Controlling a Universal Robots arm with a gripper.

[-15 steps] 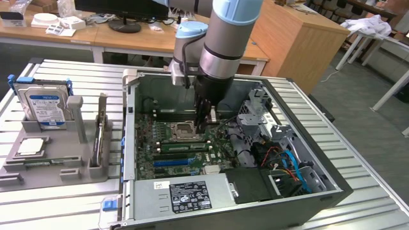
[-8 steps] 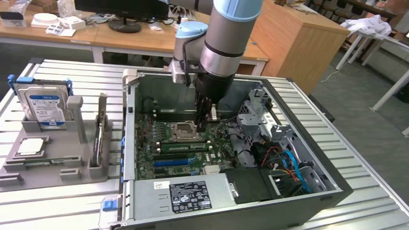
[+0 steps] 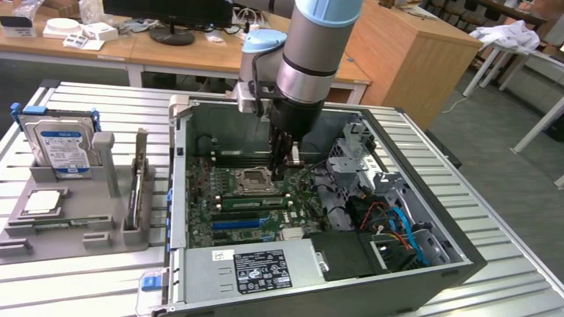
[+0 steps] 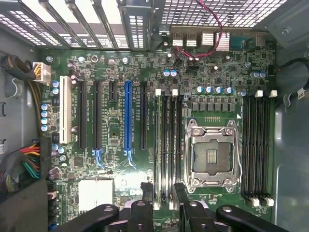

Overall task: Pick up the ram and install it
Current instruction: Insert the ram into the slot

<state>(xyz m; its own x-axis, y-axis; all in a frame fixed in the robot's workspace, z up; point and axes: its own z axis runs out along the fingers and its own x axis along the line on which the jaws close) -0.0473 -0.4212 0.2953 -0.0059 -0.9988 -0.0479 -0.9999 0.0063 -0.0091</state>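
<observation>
I have the arm reaching down into the open dark-grey metal computer case (image 3: 458, 261), which lies on its side on the slatted silver surface (image 3: 88, 284). The black two-fingered hand (image 3: 284, 170) (image 4: 162, 189) hangs over the green motherboard (image 4: 111, 72), just beside the square silver processor socket (image 3: 255, 177) (image 4: 212, 154).

In the wrist view the fingers (image 4: 179, 198) stand spread apart, wider than anything between them, so the hand is open and grips nothing.

The ram (image 3: 251, 202) (image 4: 159, 145), a long slim green circuit-board stick, stands on edge in one of the black memory slots beside the socket. One end of it sits near the fingertips. I cannot tell whether either finger touches it.

On the exterior view's left, outside the case, a grey plastic parts tray (image 3: 53, 234) holds a silver hard drive with a blue-white label (image 3: 60, 146) standing upright, with a dark expansion card (image 3: 139, 181) on edge near it.
</observation>
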